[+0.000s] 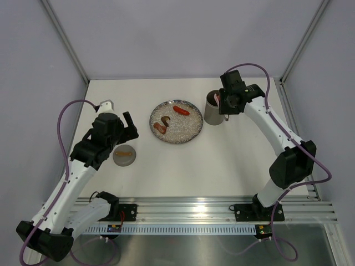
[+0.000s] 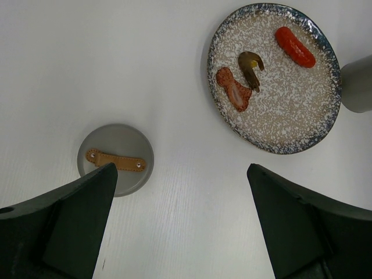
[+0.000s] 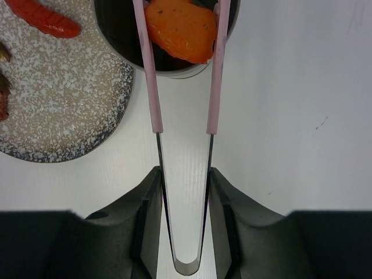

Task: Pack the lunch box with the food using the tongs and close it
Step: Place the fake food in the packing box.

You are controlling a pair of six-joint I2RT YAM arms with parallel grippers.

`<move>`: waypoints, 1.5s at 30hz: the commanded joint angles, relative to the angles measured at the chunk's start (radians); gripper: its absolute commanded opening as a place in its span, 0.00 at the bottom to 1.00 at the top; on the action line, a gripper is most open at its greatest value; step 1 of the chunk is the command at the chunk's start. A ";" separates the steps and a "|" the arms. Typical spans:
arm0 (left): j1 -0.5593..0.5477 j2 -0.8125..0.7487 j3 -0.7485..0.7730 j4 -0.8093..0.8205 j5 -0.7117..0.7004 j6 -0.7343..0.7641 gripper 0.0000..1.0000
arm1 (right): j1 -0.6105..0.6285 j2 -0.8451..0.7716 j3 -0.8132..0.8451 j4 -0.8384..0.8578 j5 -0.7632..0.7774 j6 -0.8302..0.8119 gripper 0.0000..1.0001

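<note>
No text, label, brand, number or sign can be read in any of the views. The small boards (image 1: 115,228) at the arm bases, on the rail at the near edge, show only coloured specks and are too small to tell whether they carry print. A few faint dark specks on the desk (image 3: 318,123) in the right wrist view form no legible character.

We see a white-speckled plate (image 2: 290,104) rimmed dark blue-grey, a red sausage (image 2: 294,46) and a reddish-brown piece (image 2: 233,88). The tongs (image 3: 152,87) are pale pink, the chunk (image 3: 180,30) orange, the lunch box (image 1: 212,112) grey-olive.
</note>
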 commanded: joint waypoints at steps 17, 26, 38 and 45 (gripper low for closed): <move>0.004 -0.002 -0.006 0.014 -0.033 0.005 0.99 | -0.003 0.057 0.002 0.086 -0.052 -0.016 0.15; 0.004 0.007 0.002 0.021 -0.024 0.010 0.99 | -0.003 0.060 0.015 0.077 -0.050 -0.013 0.26; 0.004 0.024 0.005 0.027 -0.017 0.011 0.99 | -0.003 0.075 0.030 0.070 -0.045 -0.017 0.32; 0.004 0.028 0.002 0.035 -0.017 0.011 0.99 | -0.003 0.075 0.030 0.072 -0.041 -0.020 0.34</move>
